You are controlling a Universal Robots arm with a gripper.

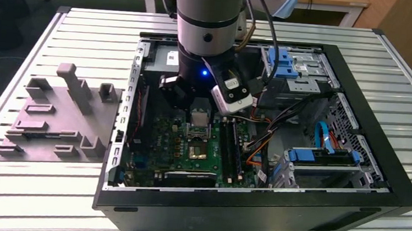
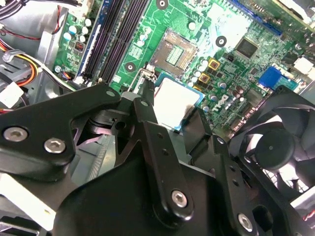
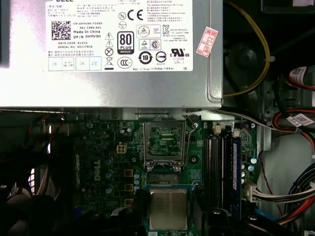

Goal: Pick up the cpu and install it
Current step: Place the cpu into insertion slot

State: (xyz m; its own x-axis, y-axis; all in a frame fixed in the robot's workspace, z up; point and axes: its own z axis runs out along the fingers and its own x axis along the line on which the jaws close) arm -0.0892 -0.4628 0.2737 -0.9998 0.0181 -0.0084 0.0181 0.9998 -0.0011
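The claw (image 2: 170, 115) is pinching the cpu (image 2: 176, 98) by two opposite edges. It holds the chip above the motherboard (image 2: 236, 29), just beside the open, empty socket (image 2: 173, 49). The pickup looks done, but the cpu is not yet seated.

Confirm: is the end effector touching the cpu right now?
Touching. In the second wrist view the end effector clamps the cpu: its fingers meet opposite edges of the chip, with no gap showing on either side.
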